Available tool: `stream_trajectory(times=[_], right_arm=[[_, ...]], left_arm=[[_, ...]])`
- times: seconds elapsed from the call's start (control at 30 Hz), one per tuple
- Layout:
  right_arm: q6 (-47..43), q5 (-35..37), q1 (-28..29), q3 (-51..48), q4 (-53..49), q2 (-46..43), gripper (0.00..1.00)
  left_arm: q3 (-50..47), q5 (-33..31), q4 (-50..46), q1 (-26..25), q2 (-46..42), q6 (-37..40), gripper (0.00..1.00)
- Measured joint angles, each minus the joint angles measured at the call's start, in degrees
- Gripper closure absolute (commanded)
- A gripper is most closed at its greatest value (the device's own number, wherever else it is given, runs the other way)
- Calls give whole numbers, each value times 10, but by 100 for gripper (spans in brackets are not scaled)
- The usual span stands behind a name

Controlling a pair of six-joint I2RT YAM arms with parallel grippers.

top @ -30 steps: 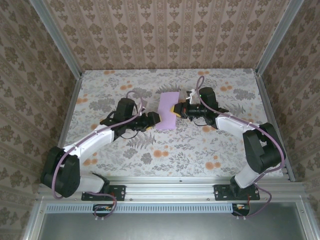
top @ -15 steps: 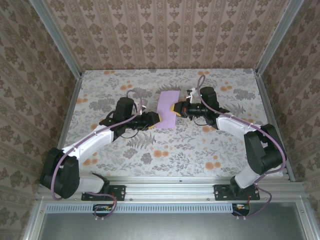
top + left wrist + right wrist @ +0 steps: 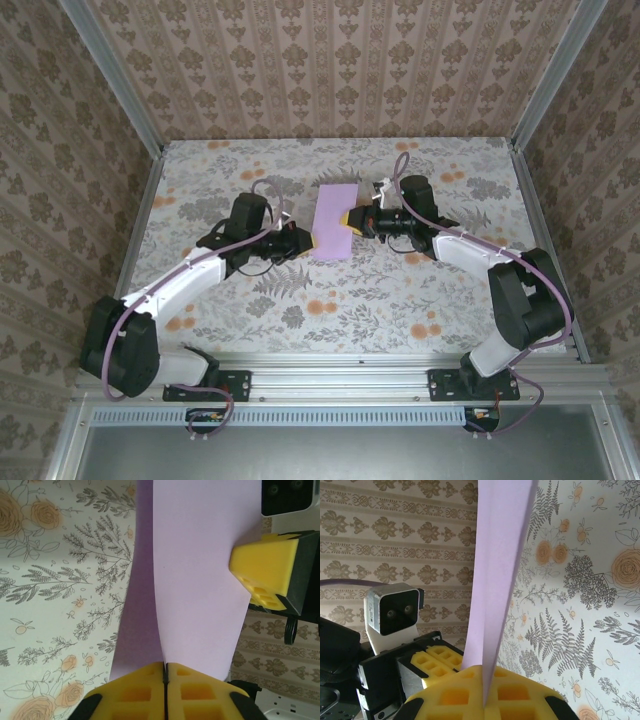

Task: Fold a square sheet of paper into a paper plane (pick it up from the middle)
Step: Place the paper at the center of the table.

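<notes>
Sheet of paper (image 3: 335,222) pinched from both sides, near the middle of the table (image 3: 400,300).
The left gripper (image 3: 165,669) is clamped tight on one edge, and the right gripper (image 3: 484,675) on the opposite edge. The sheet looks doubled over between them. If the two pull apart or twist unevenly, the thin paper could tear, slip out or crease crooked.

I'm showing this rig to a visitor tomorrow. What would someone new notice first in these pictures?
The lavender square sheet of paper stands out first, held over the middle of the table. It is pinched from both sides: the left gripper is shut on one edge and the right gripper is shut on the opposite edge. The busy grey-and-orange floral tabletop beneath catches the eye next.
</notes>
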Motion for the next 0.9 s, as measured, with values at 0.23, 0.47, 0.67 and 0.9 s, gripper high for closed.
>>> stream_trajectory(times=[0.23, 0.47, 0.67, 0.9], right_arm=[[-14, 0, 5, -2, -1, 2, 99], [-37, 0, 12, -10, -4, 39, 97], [-76, 2, 17, -22, -32, 62, 96], [-129, 16, 19, -26, -78, 93, 93]], left_arm=[[0, -6, -15, -3, 9, 13, 98], [0, -28, -33, -13, 42, 24, 100], [0, -43, -38, -28, 90, 30, 100], [-2, -56, -37, -52, 143, 30, 99]])
